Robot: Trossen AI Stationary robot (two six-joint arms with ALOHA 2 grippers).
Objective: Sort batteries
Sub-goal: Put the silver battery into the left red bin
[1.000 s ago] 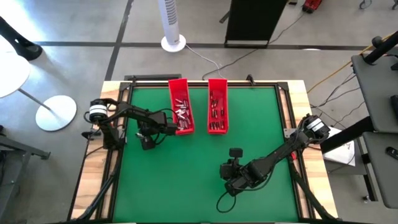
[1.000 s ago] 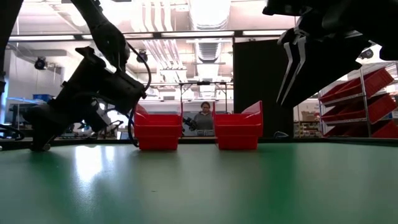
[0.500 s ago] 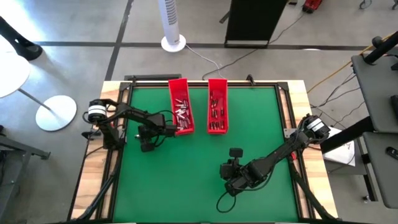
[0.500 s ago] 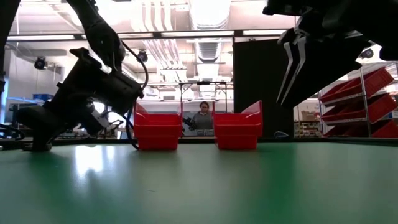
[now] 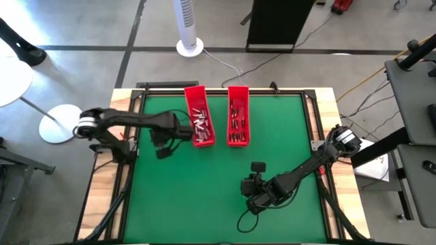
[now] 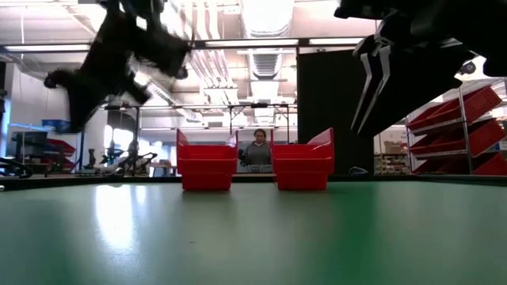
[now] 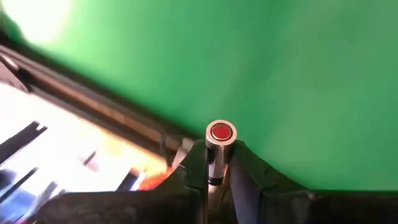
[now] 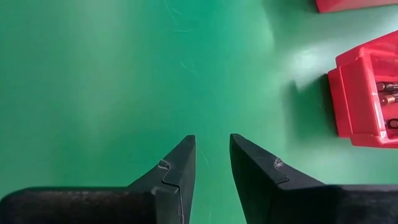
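Note:
Two long red trays stand side by side at the table's far middle, the left tray (image 5: 198, 117) and the right tray (image 5: 238, 117). Both hold several batteries (image 5: 199, 124) (image 8: 387, 93). My left gripper (image 5: 161, 150) hangs high over the mat, left of the left tray. It is shut on one silvery battery (image 7: 219, 152) with a red end. In the low view the left gripper (image 6: 59, 79) slants down toward the table's left. My right gripper (image 8: 212, 152) hovers over bare mat nearer the front. Its fingers stand slightly apart with nothing between them. My left gripper pinches the battery's silvery side wall (image 7: 214, 168) between its two fingers. The battery lies along the fingers, and its red-capped end (image 7: 221, 132) faces back toward the wrist camera. It is lifted clear of the mat.
A green mat (image 5: 204, 190) covers the table inside a black frame and a wooden border (image 5: 102, 184). A person (image 6: 258, 150) shows far behind the trays in the low view. Bare mat lies in front of the trays.
My left gripper has risen from down at the mat, left of the left tray, to high above it. It still slants toward the table's left. My right gripper has kept still.

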